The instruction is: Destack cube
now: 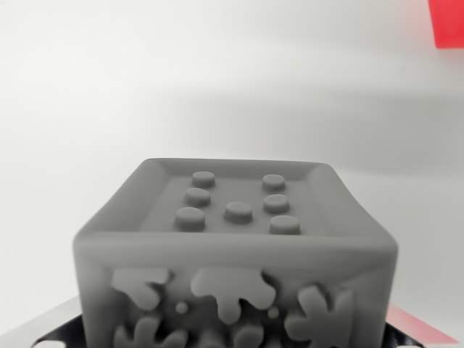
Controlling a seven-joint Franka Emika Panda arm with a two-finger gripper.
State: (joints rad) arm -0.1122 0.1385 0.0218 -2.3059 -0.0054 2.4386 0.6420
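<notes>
A grey cube (235, 250) fills the lower middle of the wrist view, close to the camera. Its top face is recessed and carries several round studs. Raised splash-like shapes mark its near side. Under it, black edges (51, 326) and a red strip (420, 326) show at the bottom corners, and the cube is held between the gripper fingers. The black gripper fingertips appear in this view.
A plain white surface (145, 87) spreads behind the cube. A red object (448, 22) is cut off by the top right corner of the wrist view.
</notes>
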